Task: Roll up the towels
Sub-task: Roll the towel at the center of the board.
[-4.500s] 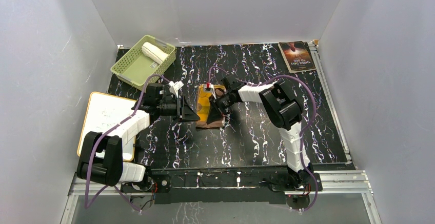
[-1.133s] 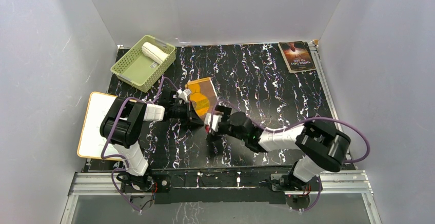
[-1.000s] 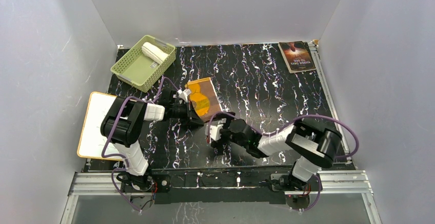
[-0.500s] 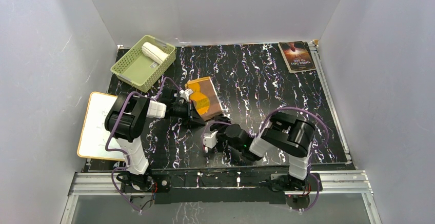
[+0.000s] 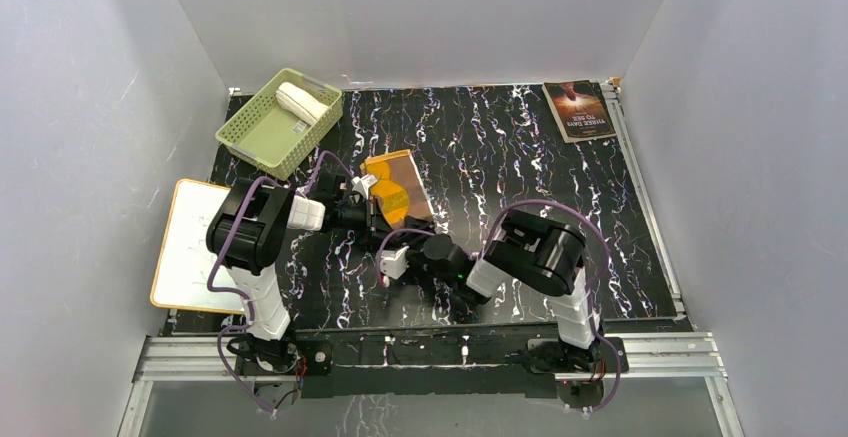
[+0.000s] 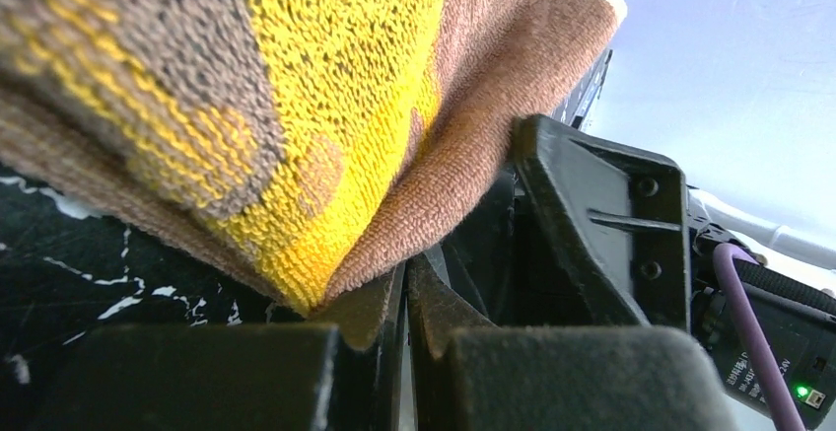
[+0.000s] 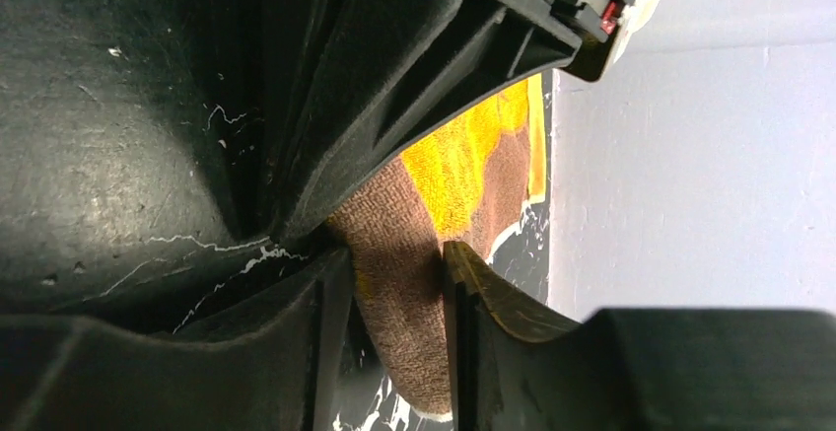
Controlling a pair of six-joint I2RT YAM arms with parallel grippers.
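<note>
The mustard-yellow towel (image 5: 398,193) with its tan-brown side lies partly lifted at mid-table. My left gripper (image 5: 371,215) is shut on its left near edge. In the left wrist view the towel (image 6: 325,86) drapes down into the closed tips of the left gripper (image 6: 406,275). My right gripper (image 5: 392,243) reaches in from the near side. The right wrist view shows a brown fold of the towel (image 7: 399,303) between the closing fingers of the right gripper (image 7: 394,261). The cream-white towel (image 5: 300,102) sits rolled in the green basket (image 5: 258,135).
The green basket stands at the far left corner. A white board (image 5: 195,247) lies at the left edge beside the left arm. A dark-covered book (image 5: 578,109) rests at the far right. The left gripper's black body (image 7: 424,66) fills the upper part of the right wrist view.
My right arm turned its gripper at the towel's near end and is closing it on a brown fold. The left gripper closed on the towel.
</note>
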